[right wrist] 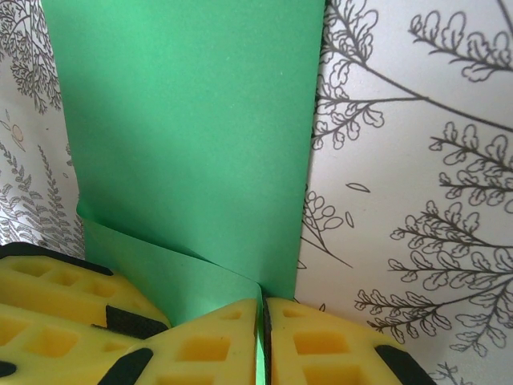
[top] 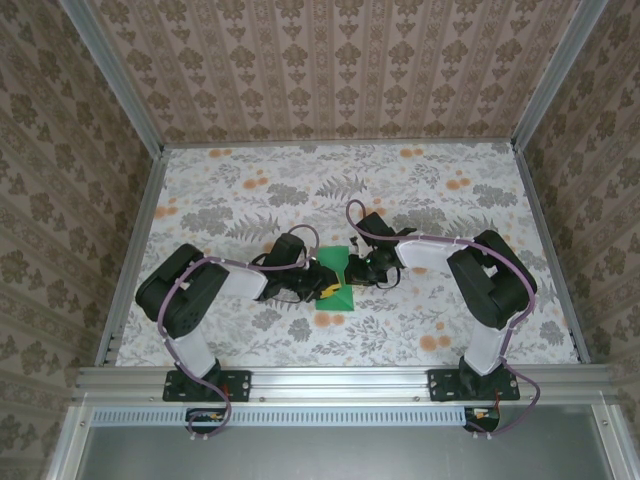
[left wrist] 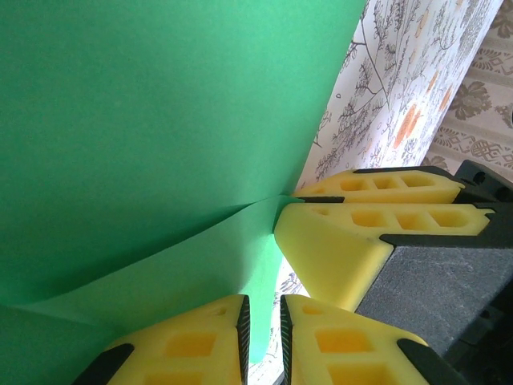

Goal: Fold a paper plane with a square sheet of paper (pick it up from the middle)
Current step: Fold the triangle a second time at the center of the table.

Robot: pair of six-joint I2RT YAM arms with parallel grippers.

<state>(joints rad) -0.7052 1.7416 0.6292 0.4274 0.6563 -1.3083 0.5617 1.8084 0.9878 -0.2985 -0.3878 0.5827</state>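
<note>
Right hand pinches the square sheet of paper (right wrist: 192, 136); one fold started (early stage), nose and wings not yet folded.

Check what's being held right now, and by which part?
The green paper sheet is held by the right arm: the right gripper pinches its edge beside the folded flap.
</note>
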